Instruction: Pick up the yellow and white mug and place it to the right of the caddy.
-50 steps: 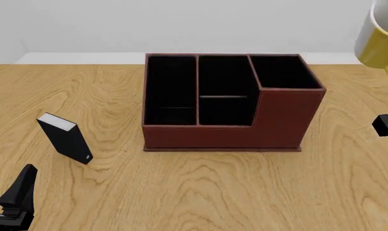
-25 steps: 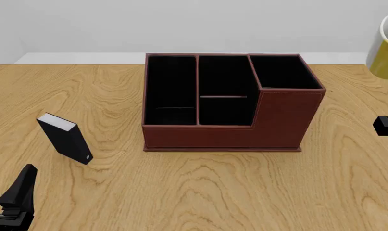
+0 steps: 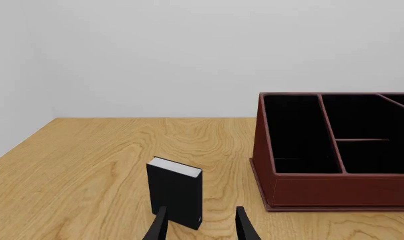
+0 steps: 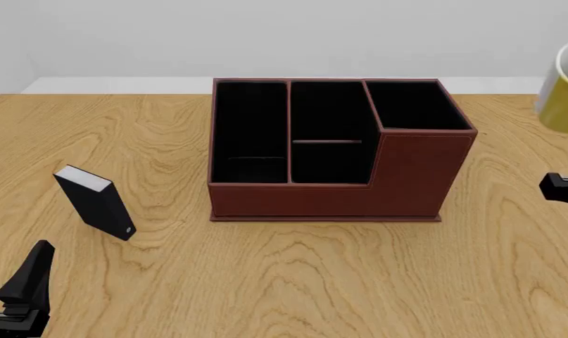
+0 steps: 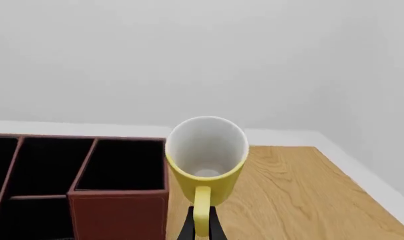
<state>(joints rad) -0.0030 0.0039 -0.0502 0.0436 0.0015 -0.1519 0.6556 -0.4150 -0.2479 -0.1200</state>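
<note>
Out past the right end of the large dark red-brown leather-look caddy [image 4: 333,149], the small yellow mug with the white inside [image 4: 564,88] hangs in the air above the light wooden table [image 4: 293,282], close to its right edge. It is tipped so that its open mouth faces back toward the arms. The right gripper [image 5: 200,227] has its thin black fingers pinched together on the mug's yellow loop handle [image 5: 202,212], with nothing else supporting the mug.

The caddy sits around the middle of the table, black-lined compartments open upward, its taller section at the right end.

Nearer the left edge stands a small black block with a white top [image 4: 97,202], leaning slightly, well apart from the caddy. The left gripper [image 3: 200,226] is low by the near left corner, its two dark fingers spread apart and holding nothing, the block just beyond them.
</note>
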